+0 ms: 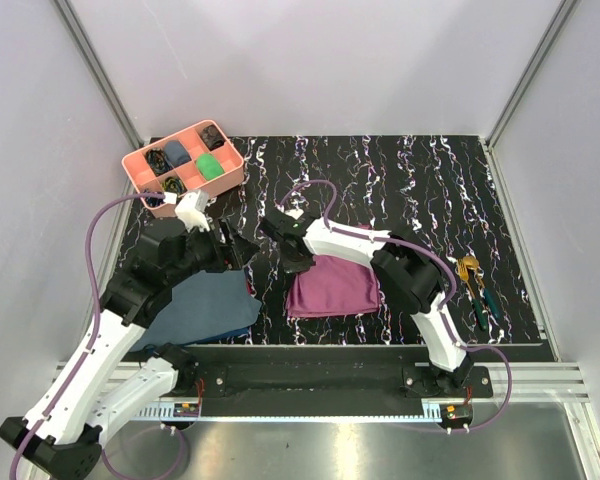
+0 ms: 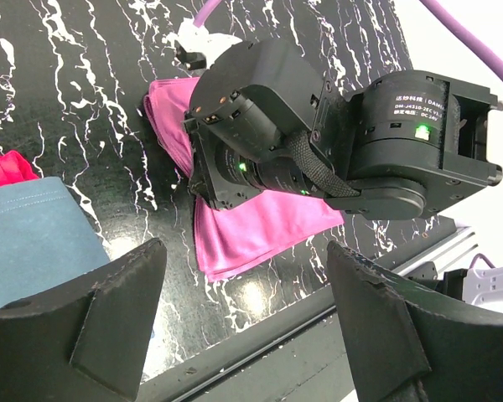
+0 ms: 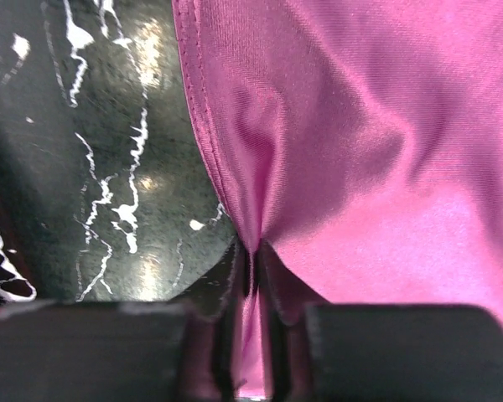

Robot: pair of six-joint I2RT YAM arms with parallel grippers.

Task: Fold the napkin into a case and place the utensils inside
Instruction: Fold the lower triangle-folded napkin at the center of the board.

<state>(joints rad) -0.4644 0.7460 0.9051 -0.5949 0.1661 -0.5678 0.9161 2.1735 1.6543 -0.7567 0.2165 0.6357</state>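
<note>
We are early in the folding, we think: our right gripper [image 3: 253,276] pinches the left edge of the napkin [image 1: 332,288], not yet a case, near the table's [image 1: 400,170] front edge, our left gripper [image 2: 245,280] is wide open and empty, and the utensils [image 1: 473,282] lie by the right edge.

The napkin [image 3: 360,126] is thin cloth with a satiny sheen. Light slides over its folds, and the hem is stitched. The tabletop [image 1: 420,180] is glossy, black with white veining, and it throws back the lamps. The blue cloth [image 2: 33,243] looks matt and a bit coarser. The pink tray [image 1: 220,187] is smooth plastic. Fingers [image 2: 117,310] on the left gripper [image 2: 245,251] are matt black plastic, faintly grainy — while the utensils [image 1: 468,268] have shiny golden heads.
</note>
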